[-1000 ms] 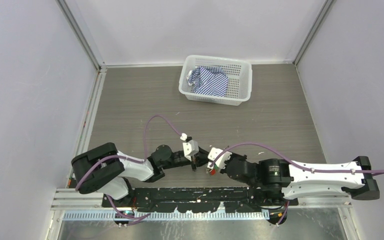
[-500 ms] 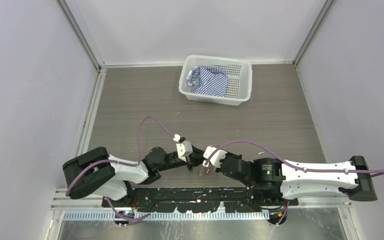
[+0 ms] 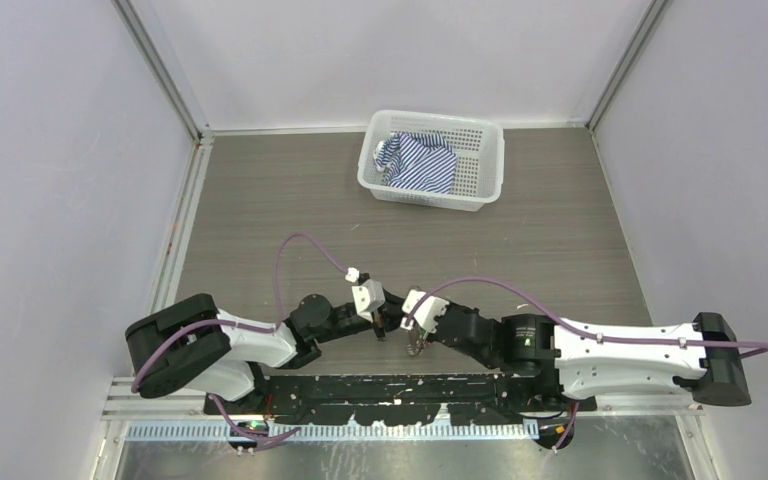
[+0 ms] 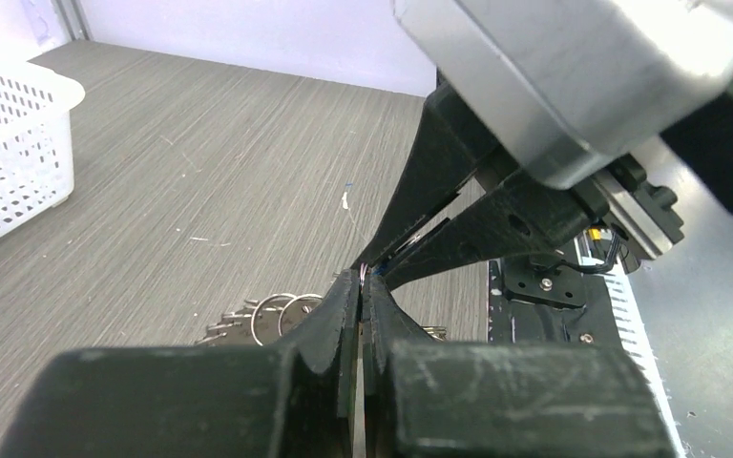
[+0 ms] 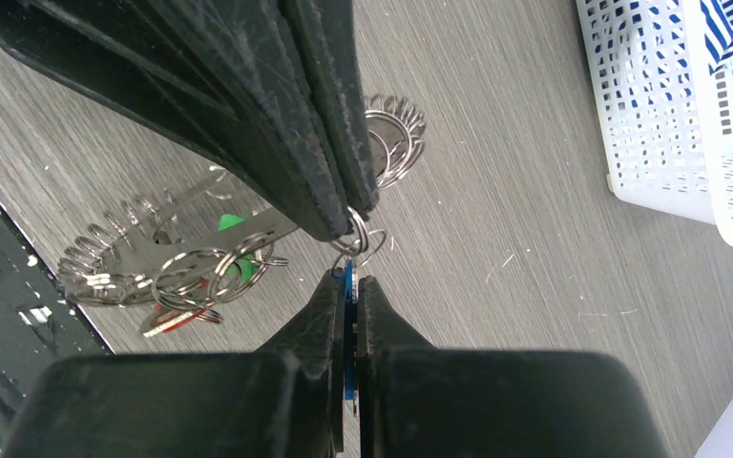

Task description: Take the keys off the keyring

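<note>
Right gripper: fingers pressed together, pinching the blue key, whose long axis runs along the fingers. Directly ahead, tip to tip, is the left gripper, also pressed together and apparently nipping the small split ring at the key's head. The toothed keyring hangs in the air below and to one side, with the red key beside it. Judgement: the release depends on pulling apart along this shared axis.
</note>
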`<action>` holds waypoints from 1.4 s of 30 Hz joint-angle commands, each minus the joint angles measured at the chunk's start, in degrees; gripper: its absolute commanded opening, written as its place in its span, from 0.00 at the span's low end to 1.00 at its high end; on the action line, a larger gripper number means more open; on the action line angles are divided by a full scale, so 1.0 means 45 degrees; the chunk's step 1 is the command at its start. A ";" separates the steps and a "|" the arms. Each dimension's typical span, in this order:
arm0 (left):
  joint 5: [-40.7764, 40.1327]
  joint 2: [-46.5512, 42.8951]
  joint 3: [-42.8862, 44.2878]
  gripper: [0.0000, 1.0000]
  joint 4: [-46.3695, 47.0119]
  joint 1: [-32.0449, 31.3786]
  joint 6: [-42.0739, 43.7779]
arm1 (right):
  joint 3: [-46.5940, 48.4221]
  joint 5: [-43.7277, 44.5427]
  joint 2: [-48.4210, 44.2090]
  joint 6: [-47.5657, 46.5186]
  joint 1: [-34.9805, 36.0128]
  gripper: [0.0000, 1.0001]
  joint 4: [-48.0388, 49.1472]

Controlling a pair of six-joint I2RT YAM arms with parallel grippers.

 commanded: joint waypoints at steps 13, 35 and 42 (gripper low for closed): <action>-0.1350 0.0043 0.0322 0.01 0.1813 0.0023 0.0073 | -0.0884 -0.0825 0.0411 0.0084 -0.0679 0.01 0.2812; -0.3171 -0.1584 -0.0430 0.01 0.1813 0.0063 0.0038 | -0.1851 -0.0416 0.0656 0.1199 -0.1837 0.01 0.6218; -0.4189 -0.1658 -0.0654 0.01 0.1813 0.0079 0.0232 | -0.1741 -0.0310 0.0143 0.1212 -0.2306 0.01 0.5729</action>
